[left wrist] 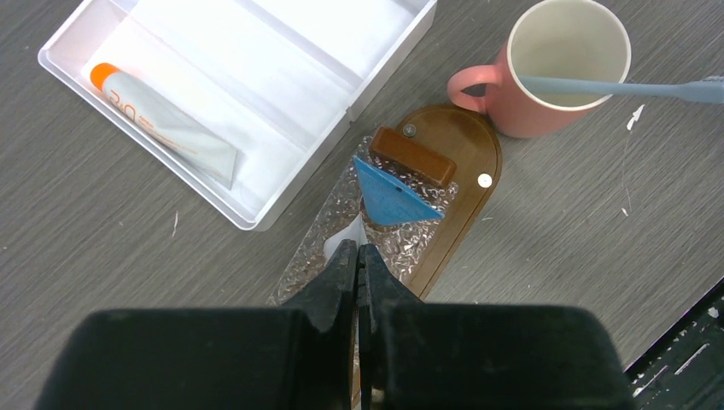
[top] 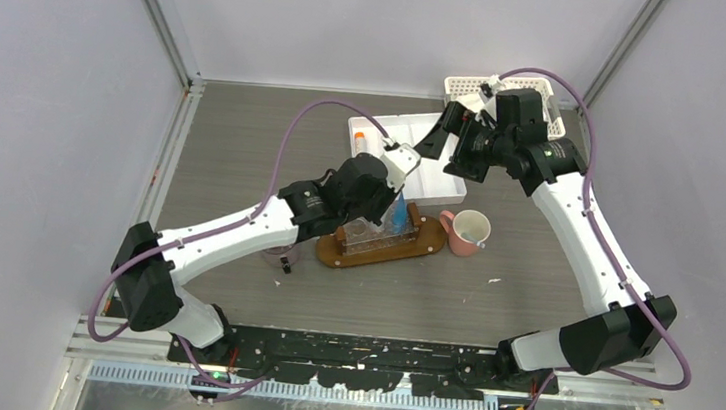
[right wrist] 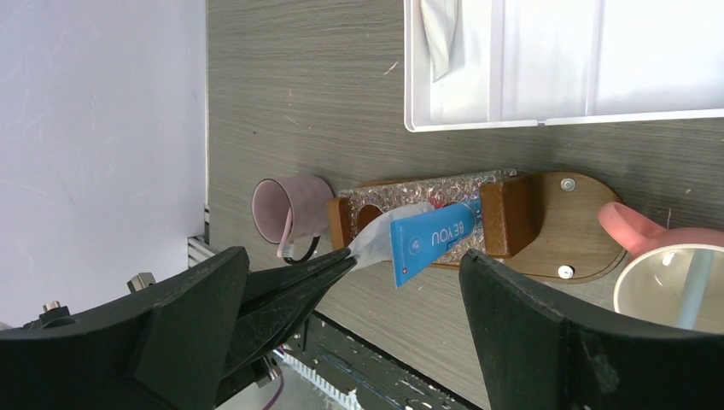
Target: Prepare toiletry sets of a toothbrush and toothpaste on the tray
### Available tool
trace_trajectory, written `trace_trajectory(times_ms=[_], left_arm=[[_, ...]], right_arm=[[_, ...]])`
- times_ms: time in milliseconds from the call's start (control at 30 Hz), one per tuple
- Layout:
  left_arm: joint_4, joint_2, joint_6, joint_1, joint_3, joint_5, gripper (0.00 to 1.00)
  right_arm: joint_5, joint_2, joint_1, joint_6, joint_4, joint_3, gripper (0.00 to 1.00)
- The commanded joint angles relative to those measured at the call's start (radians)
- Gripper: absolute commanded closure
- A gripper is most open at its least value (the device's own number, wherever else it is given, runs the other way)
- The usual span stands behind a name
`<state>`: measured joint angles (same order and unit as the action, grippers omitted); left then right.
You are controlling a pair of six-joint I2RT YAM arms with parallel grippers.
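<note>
The brown wooden oval tray [top: 426,243] lies mid-table and carries a clear crinkled holder [left wrist: 329,218]. A blue toothpaste tube [top: 398,213] stands upright in the holder; it also shows in the left wrist view [left wrist: 393,198] and the right wrist view [right wrist: 431,239]. My left gripper [top: 386,210] is over the tray, shut [left wrist: 359,254] on the flat end of a white-grey tube [left wrist: 346,235], which also shows in the right wrist view [right wrist: 384,235]. My right gripper [top: 441,132] hangs open and empty [right wrist: 354,256] above the white tray. No pink toothbrush shows clearly.
A white compartment tray [top: 441,187] behind the wooden tray holds an orange-capped tube [left wrist: 162,120]. A pink mug [top: 467,232] with a blue-grey toothbrush [left wrist: 615,85] stands right of the wooden tray. A small mauve cup [top: 284,256] stands left. A white lattice basket [top: 471,85] stands behind.
</note>
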<state>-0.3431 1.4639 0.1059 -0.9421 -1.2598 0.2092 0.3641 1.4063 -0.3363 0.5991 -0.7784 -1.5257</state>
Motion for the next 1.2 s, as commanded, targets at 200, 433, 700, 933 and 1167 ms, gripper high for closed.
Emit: trace_trajectory(times_ms=[200,433,700,933,1167], left_arm=[[0.091,-0.021,0.062,0.003,0.049,0.018,0.84],[0.080,-0.085,0.055,0.004,0.070,0.072,0.60],[0.020,-0.140,0.022,0.009,0.037,0.160,0.50],[0.005,-0.207,0.047,0.029,0.064,0.211,0.50],[-0.049,-0.296,0.130,0.031,0.096,0.286,0.55]], right_arm=[[0.021,0.013,0.004,-0.006,0.037,-0.016,0.00],[0.015,0.033,0.005,0.000,0.054,-0.015,0.00],[0.019,0.178,0.005,-0.031,0.076,-0.109,0.01],[0.019,0.398,0.005,-0.089,0.100,-0.273,0.08],[0.063,0.683,-0.017,-0.196,0.067,-0.548,0.14]])
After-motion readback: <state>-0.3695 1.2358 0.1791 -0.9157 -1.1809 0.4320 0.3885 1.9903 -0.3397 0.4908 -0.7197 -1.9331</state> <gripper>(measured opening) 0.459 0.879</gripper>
